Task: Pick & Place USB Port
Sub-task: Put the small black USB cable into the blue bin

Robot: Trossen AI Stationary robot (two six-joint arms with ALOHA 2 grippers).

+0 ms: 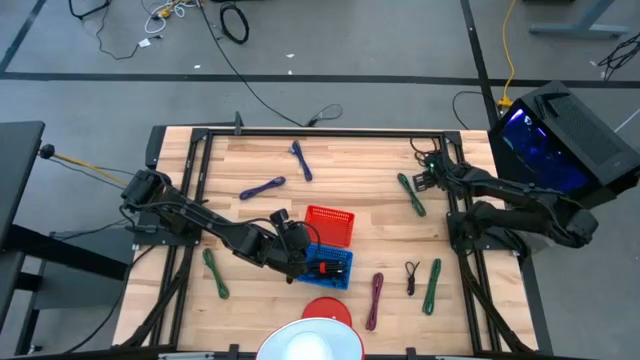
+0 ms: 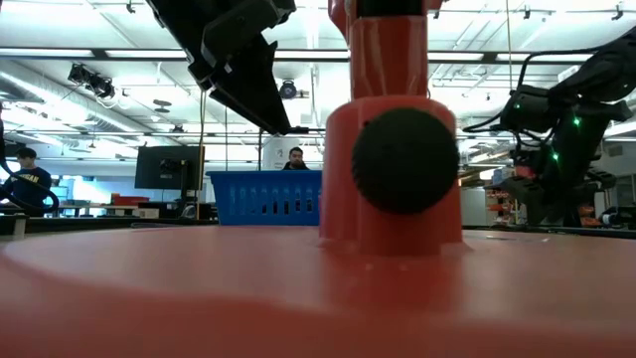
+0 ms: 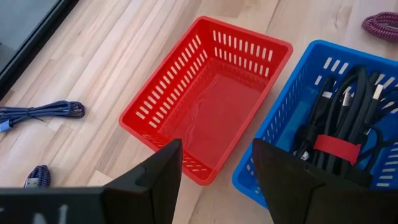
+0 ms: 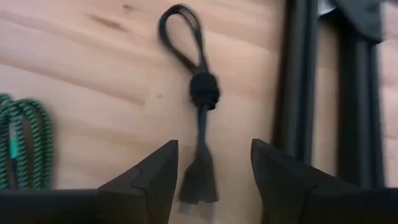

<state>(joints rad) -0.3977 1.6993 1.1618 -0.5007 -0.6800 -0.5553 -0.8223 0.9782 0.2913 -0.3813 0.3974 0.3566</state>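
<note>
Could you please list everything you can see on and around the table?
red basket: one, red, table centre, empty
blue basket: one, blue, beside the red one, holding bundled black cables
blue cable: two, blue, far left half
green cable: three, green, left front, right front, far right
maroon cable: one, front
loose black cable: two, front, under the right gripper
person: two, background
left gripper: open, above the baskets
right gripper: open, far right
</note>
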